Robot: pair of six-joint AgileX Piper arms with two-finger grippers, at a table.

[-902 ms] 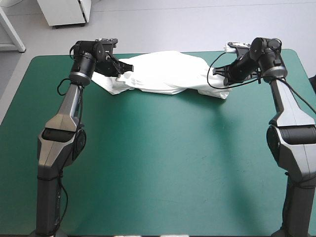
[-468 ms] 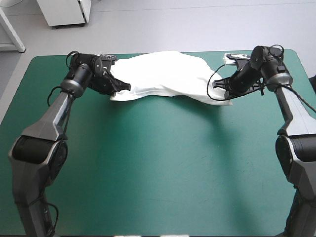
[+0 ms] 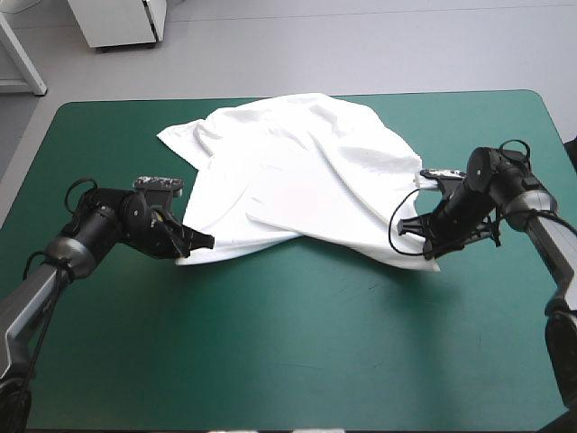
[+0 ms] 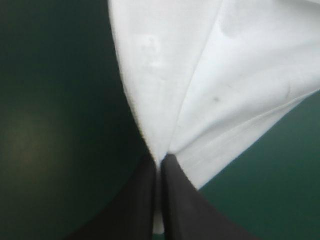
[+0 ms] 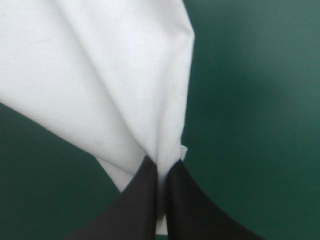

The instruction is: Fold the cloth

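Observation:
The white T-shirt (image 3: 288, 171) lies spread and wrinkled over the far half of the teal-green table, with one sleeve (image 3: 180, 137) reaching toward the far left. My left gripper (image 3: 196, 244) is shut on its near left corner, low over the cover. On the other side, my right gripper (image 3: 416, 230) is shut on the near right corner. In the left wrist view the T-shirt (image 4: 210, 85) fans out from between the black fingers (image 4: 180, 200). The right wrist view shows the same: the T-shirt (image 5: 100, 80) pinched between nearly closed fingers (image 5: 187, 205).
Bare teal-green cover (image 3: 297, 343) fills the near half of the table. The table's far edge (image 3: 117, 103) runs just behind the T-shirt. Beyond it stands a white cabinet (image 3: 117, 23) on the floor.
Both grippers have pulled toward the near side and lower, dragging the T-shirt with them. The bunched-up bundle at the far edge has opened out into a wide spread sheet.

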